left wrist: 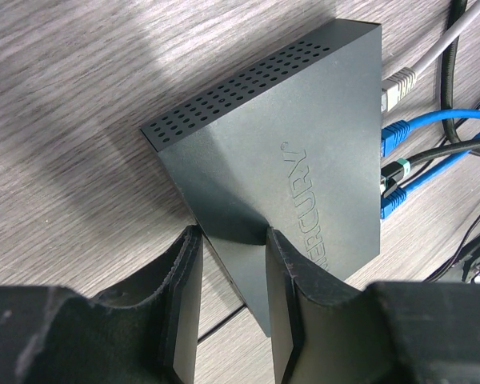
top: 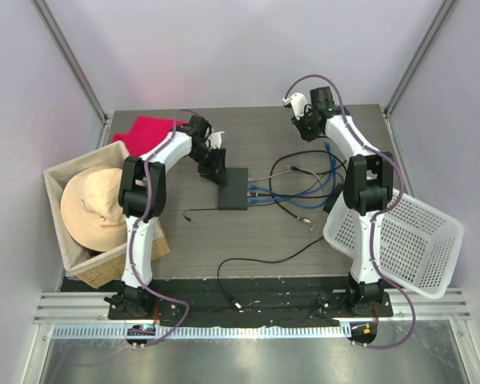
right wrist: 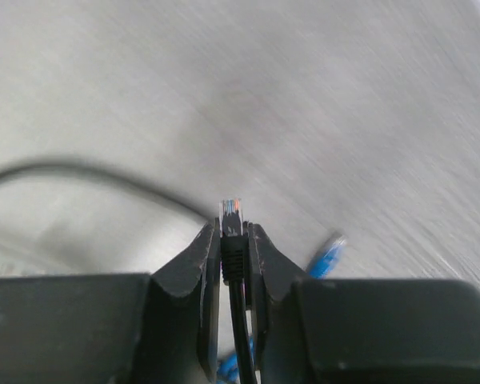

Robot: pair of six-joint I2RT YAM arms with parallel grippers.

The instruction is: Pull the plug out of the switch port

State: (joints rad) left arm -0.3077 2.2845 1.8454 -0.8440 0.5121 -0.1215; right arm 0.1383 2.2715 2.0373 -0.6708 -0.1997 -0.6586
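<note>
Underneath all, a grey wood-grain table [top: 200,240]. Overhanging its 4 o'clock corner, a white perforated basket [top: 420,240]. At 9 o'clock, a woven bin [top: 80,158] holding a tan hat [top: 92,208], and at 11 o'clock, a red cloth [top: 148,128]. Near the table's middle, lying flat, the switch [top: 234,189]: a black box with 1 vented side, port edge turned toward 3 o'clock. Fanned out from that edge toward 3 o'clock, blue cables [top: 308,188], with loose black cables [top: 296,170] among them. Seen from the left wrist, blue connectors [left wrist: 394,136] and 1 grey connector [left wrist: 398,84] right against the sockets. At the switch's 11 o'clock corner, the left gripper [left wrist: 230,234], jaws parted only as wide as that corner and pressed to it on both sides. Toward 1 o'clock from the switch and well apart from it, the right gripper [right wrist: 233,232], jaws nearly closed, pinching a plug [right wrist: 230,210] with a clear tip and a black cable, tip poking just past the fingertips. Background in the right wrist view blurred, height over the table impossible to tell.
</note>
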